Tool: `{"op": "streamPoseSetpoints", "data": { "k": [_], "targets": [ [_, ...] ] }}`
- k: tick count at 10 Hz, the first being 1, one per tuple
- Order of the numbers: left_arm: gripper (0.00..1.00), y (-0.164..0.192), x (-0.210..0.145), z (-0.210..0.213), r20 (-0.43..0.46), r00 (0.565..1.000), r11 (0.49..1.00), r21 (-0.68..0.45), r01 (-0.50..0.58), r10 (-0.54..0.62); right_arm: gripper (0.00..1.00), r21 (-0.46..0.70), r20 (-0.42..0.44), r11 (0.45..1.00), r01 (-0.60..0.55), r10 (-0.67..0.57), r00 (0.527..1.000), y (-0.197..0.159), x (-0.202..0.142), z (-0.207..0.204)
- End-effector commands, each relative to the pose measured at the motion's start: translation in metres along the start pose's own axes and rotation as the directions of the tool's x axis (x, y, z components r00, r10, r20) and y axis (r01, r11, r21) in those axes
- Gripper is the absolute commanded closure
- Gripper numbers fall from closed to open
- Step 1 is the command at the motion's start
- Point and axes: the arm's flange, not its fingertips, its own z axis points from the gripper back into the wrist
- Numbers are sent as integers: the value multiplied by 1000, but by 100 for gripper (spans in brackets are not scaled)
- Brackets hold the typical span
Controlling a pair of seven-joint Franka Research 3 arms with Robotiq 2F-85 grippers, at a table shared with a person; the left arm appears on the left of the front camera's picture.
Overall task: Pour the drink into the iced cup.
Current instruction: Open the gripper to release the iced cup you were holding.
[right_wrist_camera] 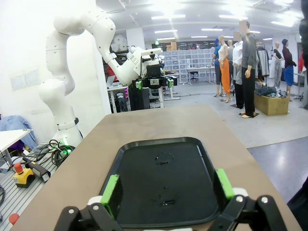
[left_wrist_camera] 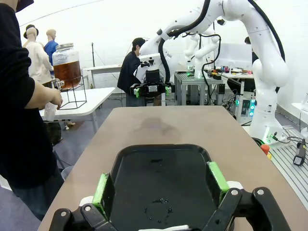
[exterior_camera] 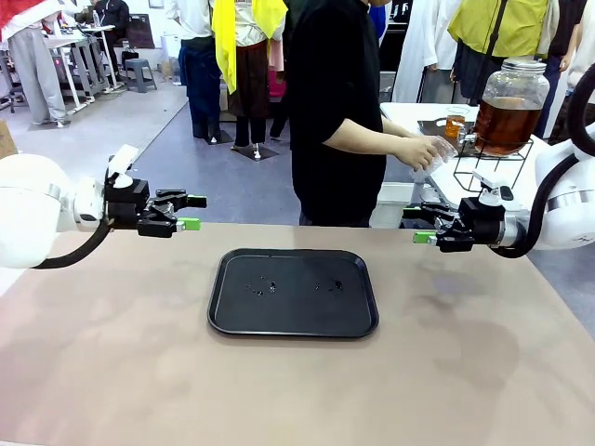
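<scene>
A person stands at the table's far side, turned toward a side table, holding a clear cup (exterior_camera: 435, 153) by the tap of a big glass jar of amber drink (exterior_camera: 510, 107). Whether the cup holds ice I cannot tell. In the left wrist view the jar (left_wrist_camera: 66, 66) stands at the left, near the person's hand (left_wrist_camera: 54, 98). My left gripper (exterior_camera: 191, 212) hovers open over the table's left side, left of a black tray (exterior_camera: 297, 316). My right gripper (exterior_camera: 416, 226) hovers open to the tray's right. Both grippers, left (left_wrist_camera: 159, 185) and right (right_wrist_camera: 167, 190), have nothing between their fingers.
The black tray (left_wrist_camera: 159, 159) (right_wrist_camera: 163, 159) lies mid-table with a few wet spots on it. A small glass of amber liquid (exterior_camera: 455, 123) stands on the white side table (exterior_camera: 409, 116) beside the jar's wire stand. Brown tabletop lies bare around the tray.
</scene>
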Motion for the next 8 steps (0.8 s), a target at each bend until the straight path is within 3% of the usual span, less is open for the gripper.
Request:
{"op": "streamPoseSetpoints", "data": {
  "k": [1,8],
  "targets": [
    [0,1,2,-2,4,1000,1000,14,0,0,0,2,4,1000,-5,5,1000,1,3,0],
    [0,1,2,-2,4,1000,1000,14,0,0,0,2,4,1000,-5,5,1000,1,3,0]
  ]
}}
